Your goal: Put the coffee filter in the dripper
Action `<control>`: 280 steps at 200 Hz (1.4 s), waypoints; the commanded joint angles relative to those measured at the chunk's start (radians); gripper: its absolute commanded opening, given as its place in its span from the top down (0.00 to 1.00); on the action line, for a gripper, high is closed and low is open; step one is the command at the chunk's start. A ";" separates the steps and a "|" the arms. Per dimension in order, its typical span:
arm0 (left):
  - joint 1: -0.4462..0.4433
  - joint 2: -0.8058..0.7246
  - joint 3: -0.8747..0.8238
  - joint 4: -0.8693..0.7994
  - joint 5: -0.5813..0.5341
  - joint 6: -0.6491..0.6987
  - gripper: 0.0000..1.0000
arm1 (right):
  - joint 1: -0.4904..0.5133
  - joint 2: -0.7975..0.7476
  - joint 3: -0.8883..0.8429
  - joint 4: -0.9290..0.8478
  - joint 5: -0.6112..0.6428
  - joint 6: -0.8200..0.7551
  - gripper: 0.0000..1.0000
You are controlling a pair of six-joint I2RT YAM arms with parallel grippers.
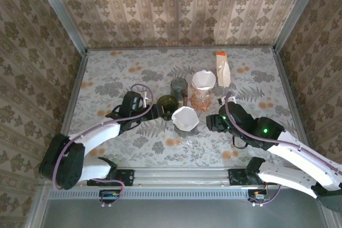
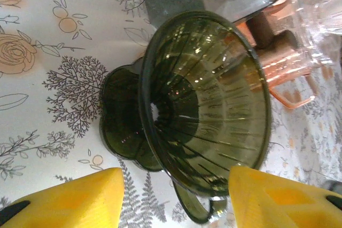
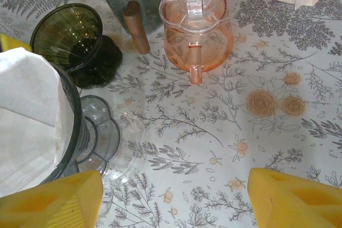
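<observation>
The left arm (image 1: 101, 132) reaches low across the floral table (image 1: 117, 70) from its base, forearm running up and to the right, and the left gripper (image 1: 156, 112) ends just beside the empty green glass dripper (image 2: 203, 105). Its yellow fingers (image 2: 69, 201) stand apart, one on each side of the dripper's lower rim and handle, with bare table showing between the left one and the glass. The right arm (image 1: 288, 148) comes in from the opposite side, elbow bent, and the right gripper (image 1: 212, 123) points left toward the middle of the table; its fingers (image 3: 294, 201) are spread wide over bare tablecloth and hold nothing. The white coffee filter (image 1: 185, 116) sits in a clear glass dripper (image 3: 107, 137) between the two grippers. Its open mouth faces up and its point goes down into the cone, so its long axis is upright. The green dripper stands upright on its scalloped foot, just behind and to the left of it. Farther back, a second filter (image 1: 203, 79) rests in a dripper on a pink glass carafe (image 3: 197, 41).
</observation>
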State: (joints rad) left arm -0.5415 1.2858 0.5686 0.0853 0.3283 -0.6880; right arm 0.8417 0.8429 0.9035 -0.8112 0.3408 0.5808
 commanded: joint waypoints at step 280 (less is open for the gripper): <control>-0.259 -0.113 -0.051 -0.071 -0.282 0.145 0.47 | -0.007 -0.131 -0.137 0.006 -0.049 0.010 0.27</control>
State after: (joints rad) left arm -0.7929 1.1145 0.5098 -0.0521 0.0834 -0.6117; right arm 0.8402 0.7380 0.7765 -0.7918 0.2913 0.5835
